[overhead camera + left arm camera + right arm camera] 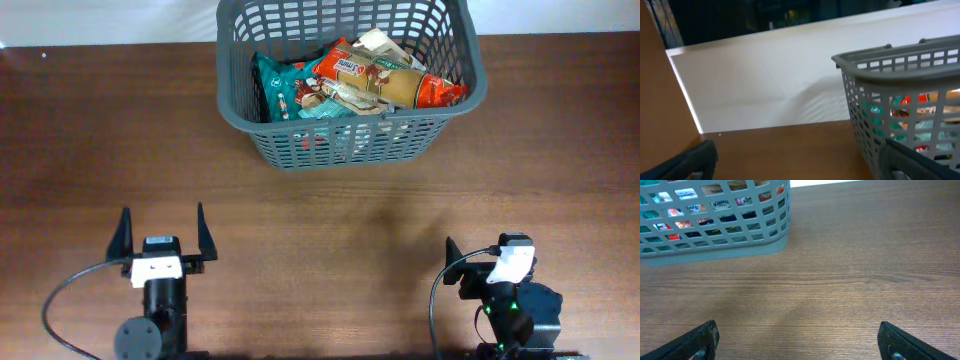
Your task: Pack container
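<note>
The container, a dark grey slotted basket, stands at the far middle of the wooden table. It holds several grocery packets, among them a teal one and an orange-red one. My left gripper is open and empty near the front left, far from the basket. In the left wrist view the basket is at the right, behind the right finger. My right gripper is open and empty near the front right. In the right wrist view the basket is at the upper left.
Bare brown wood lies between the grippers and the basket. A white backdrop runs along the table's far edge. Black cables loop beside each arm's base.
</note>
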Robot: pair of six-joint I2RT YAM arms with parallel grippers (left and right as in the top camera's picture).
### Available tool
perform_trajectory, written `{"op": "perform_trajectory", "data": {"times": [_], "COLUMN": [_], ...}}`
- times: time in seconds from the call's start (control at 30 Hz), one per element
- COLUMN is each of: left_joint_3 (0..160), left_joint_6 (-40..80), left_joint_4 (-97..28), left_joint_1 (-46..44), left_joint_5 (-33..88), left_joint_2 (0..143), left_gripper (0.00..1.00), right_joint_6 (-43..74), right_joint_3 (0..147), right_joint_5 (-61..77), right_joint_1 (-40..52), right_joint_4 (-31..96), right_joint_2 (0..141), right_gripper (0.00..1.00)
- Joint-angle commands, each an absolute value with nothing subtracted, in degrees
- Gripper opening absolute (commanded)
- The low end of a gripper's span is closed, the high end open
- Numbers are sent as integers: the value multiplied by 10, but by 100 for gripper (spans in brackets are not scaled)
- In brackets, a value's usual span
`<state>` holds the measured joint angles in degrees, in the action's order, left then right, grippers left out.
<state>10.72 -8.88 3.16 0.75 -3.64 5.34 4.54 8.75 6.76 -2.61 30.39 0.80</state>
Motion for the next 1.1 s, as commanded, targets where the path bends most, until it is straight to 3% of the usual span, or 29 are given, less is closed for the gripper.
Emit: {"op": "perform_trajectory", "data": {"times": [0.0, 0.3, 0.47, 1.07], "left_joint_3": [63, 7, 5, 5], "left_joint_6": [-84, -84, -84, -84], "left_joint_4": [34, 20, -48, -45], "left_joint_1": [5, 5, 5, 5], "left_joint_5": [-34, -34, -34, -34], "left_joint_2": [13, 3, 3, 3], "left_gripper": [99, 99, 99, 99], "right_joint_6": [50, 50, 50, 50], "right_joint_3": [83, 83, 83, 83], "right_joint_5": [69, 69, 69, 69], "right_joint_1": [-23, -23, -23, -23], "right_joint_4": [303, 303, 303, 303], "right_joint_2": [2, 2, 2, 2], "right_gripper": [99, 99, 99, 99]}}
